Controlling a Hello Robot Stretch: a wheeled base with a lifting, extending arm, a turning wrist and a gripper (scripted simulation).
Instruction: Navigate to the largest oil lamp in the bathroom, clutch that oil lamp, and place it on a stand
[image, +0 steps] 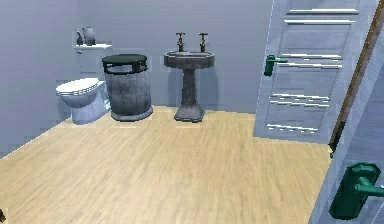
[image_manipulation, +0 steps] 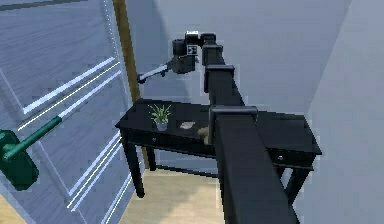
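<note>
In the forward view small dark shapes (image: 86, 37) — judged the oil lamps, fragile, best gripped low at the base — are seen atop the white ceramic toilet's cistern (image: 93, 58); in the arm side view nothing is held by the dark two-fingered gripper (image_manipulation: 143, 74).

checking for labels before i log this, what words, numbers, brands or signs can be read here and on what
None: no word, number, brand or sign can be read in either view.
Door, bin, sink and black table: plain, no print seen.
Two small squares at the far end of the arm: marks too small to read.
</note>
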